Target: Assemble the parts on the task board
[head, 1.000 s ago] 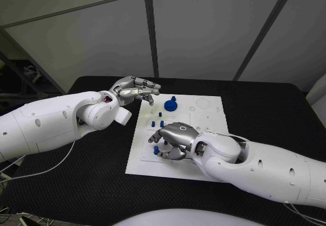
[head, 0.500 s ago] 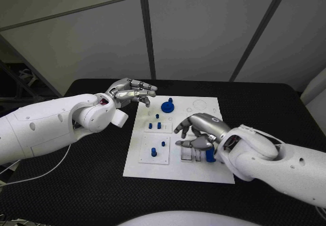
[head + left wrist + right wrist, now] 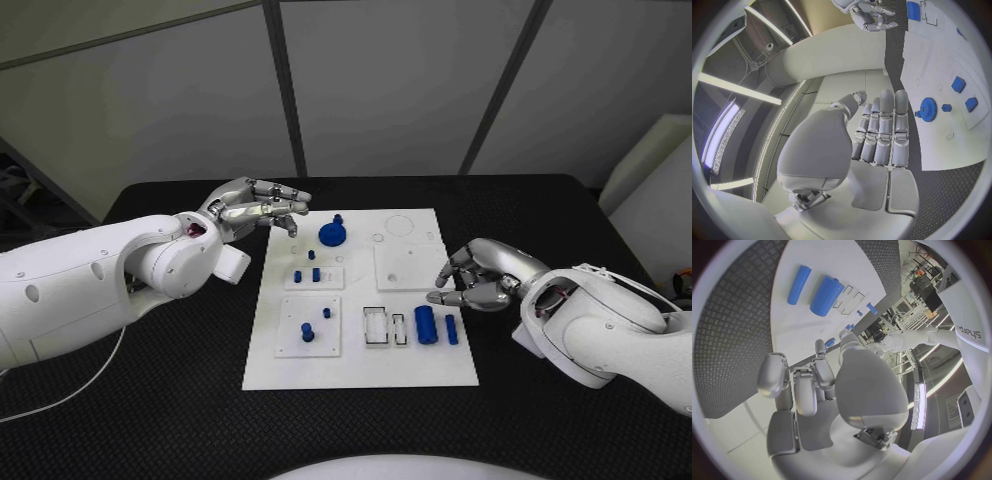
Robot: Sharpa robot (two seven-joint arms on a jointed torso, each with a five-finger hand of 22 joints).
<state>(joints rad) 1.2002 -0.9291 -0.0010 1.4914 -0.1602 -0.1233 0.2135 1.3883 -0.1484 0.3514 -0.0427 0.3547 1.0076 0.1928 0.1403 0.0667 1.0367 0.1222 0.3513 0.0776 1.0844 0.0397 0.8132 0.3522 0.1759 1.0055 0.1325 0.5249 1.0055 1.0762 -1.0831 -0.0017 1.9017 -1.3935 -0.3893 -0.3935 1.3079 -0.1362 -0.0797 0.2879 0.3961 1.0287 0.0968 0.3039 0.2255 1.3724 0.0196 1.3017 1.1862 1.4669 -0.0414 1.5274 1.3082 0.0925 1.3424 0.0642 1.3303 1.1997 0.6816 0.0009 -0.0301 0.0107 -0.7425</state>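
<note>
Pulled back off the task board point(image 3: 361, 370) since a second ago: right robot hand point(image 3: 482, 277), then lying over the board's near-left pieces, now beside the board's right edge over the black surface point(image 3: 577, 210), fingers loosely curled and apart, nothing held. Left behind near that hand, lying flat on the board's near-right part: thick blue cylinder point(image 3: 426, 324) and, just to its right, thin blue rod point(image 3: 451, 329), side by side and apart; seen also from the right wrist point(image 3: 826, 295) point(image 3: 798, 278). Left robot hand point(image 3: 260, 209) unmoved relative to the board, raised at the far-left corner, fingers extended close together, empty. Just beside it on the board, blue gear point(image 3: 333, 234), standing on its spot; from the left wrist, close to the fingertips point(image 3: 927, 108). Farther out, small blue pegs point(image 3: 307, 273) upright in the left-middle block, two more point(image 3: 307, 332) in the near-left block.
</note>
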